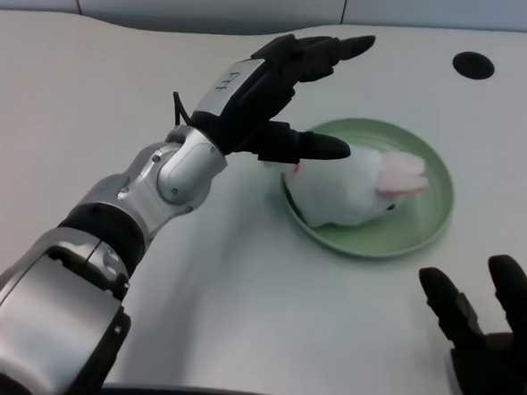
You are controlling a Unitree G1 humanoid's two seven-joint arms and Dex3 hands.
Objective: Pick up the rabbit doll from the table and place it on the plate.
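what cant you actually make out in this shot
- Head view: the plate rim's upper-left stretch, hidden behind the left hand.
- Head view: the rabbit doll's face, too soft and pale to read.
- Head view: whether the left hand's fingers touch the doll.

The left arm (109, 242) was shiny silver with round, smooth parts and black bands. Its hand (270, 90) was black, with white marks on the back and a thin black wire.
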